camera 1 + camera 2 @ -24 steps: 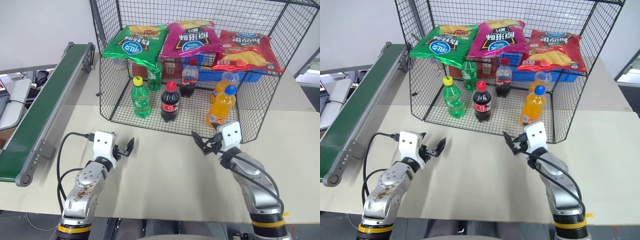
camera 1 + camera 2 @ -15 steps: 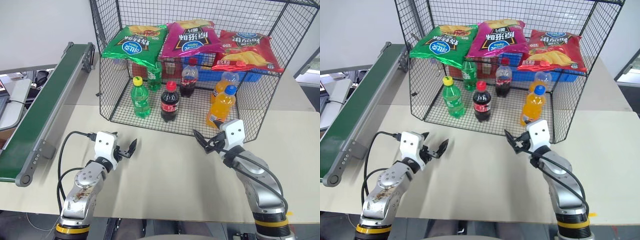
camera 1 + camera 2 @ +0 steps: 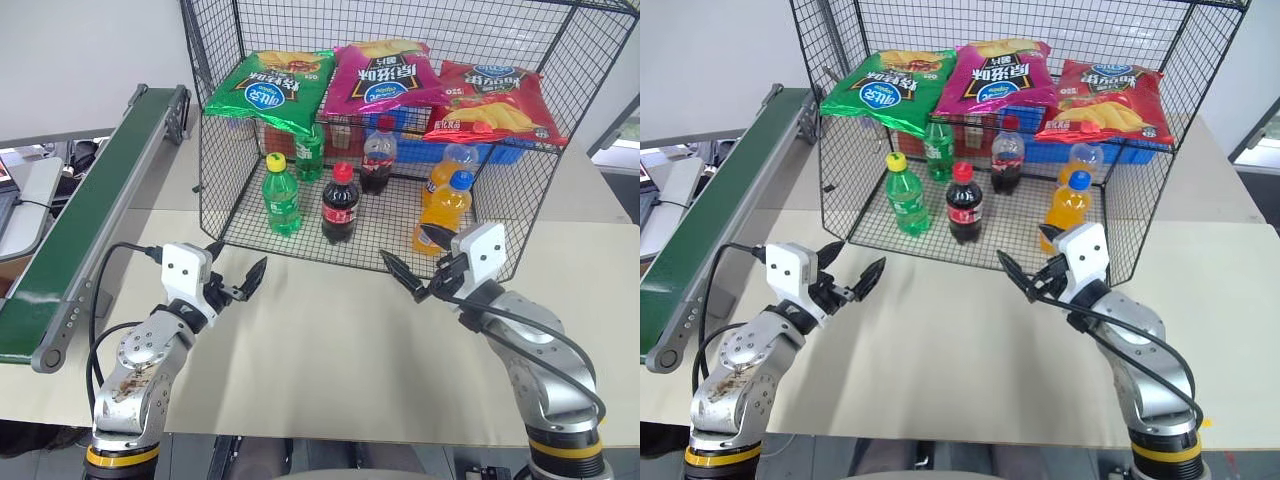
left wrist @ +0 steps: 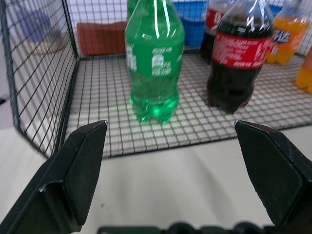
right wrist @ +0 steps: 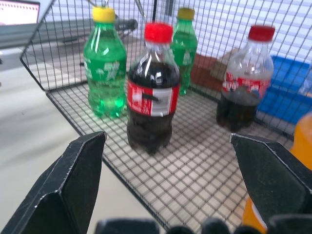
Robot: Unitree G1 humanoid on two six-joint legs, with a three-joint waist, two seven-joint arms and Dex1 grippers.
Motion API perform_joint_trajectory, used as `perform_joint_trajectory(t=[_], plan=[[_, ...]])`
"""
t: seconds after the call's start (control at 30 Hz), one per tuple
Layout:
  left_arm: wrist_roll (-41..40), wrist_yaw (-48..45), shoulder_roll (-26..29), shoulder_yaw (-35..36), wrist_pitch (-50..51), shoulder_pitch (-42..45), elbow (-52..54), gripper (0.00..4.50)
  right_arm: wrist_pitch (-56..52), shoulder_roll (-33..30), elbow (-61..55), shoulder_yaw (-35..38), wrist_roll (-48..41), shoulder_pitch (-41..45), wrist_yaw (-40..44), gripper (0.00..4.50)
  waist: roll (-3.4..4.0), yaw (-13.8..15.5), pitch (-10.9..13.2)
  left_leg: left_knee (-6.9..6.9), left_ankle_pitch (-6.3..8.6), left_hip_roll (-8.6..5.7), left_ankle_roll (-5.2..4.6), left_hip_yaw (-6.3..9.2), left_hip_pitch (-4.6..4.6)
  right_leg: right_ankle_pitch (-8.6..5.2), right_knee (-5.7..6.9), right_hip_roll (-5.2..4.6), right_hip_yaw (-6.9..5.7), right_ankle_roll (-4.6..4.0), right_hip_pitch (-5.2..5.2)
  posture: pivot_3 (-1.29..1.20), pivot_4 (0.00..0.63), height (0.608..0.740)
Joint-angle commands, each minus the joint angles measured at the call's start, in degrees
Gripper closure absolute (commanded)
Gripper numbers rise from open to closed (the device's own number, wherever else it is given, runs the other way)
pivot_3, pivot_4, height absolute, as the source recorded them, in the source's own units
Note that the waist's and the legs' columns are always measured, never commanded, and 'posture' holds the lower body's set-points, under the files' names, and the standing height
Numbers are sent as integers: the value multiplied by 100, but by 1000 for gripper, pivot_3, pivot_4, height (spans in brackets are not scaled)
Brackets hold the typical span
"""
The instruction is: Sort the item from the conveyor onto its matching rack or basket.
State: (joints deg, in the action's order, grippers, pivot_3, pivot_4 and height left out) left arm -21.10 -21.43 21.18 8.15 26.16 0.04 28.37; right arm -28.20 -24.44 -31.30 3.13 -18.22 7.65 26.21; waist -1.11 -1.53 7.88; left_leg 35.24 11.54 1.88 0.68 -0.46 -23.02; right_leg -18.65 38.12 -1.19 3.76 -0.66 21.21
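I see pink chip bag on wire rack upper shelf. Left tool and right tool both spread, empty, over desk. Conveyor bare.

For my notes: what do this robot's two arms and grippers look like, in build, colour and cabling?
Both arms are silver-grey metal with rounded joint housings and a yellow-orange band near the base. The left arm's shell looks scuffed with rusty specks. Each wrist carries a white boxy block. The left gripper and right gripper each have two black pointed fingers. Black cables loop along both arms.
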Motion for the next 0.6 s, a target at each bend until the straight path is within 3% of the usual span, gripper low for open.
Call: perform_joint_trajectory(t=[0.03,0.6], plan=[[-109,102,-7,143,20,146,235,53,-63,-22,-218,94,-93,237,-71,0,0,0,0,0,0,0,0,0,1,0,0,1,0,0,0,0,150,740],[-161,166,114,305,56,442,142,53,-176,46,-278,-31,-150,648,-196,0,0,23,0,1,0,-1,-1,1,-1,0,1,0,0,0,-1,0,150,740]])
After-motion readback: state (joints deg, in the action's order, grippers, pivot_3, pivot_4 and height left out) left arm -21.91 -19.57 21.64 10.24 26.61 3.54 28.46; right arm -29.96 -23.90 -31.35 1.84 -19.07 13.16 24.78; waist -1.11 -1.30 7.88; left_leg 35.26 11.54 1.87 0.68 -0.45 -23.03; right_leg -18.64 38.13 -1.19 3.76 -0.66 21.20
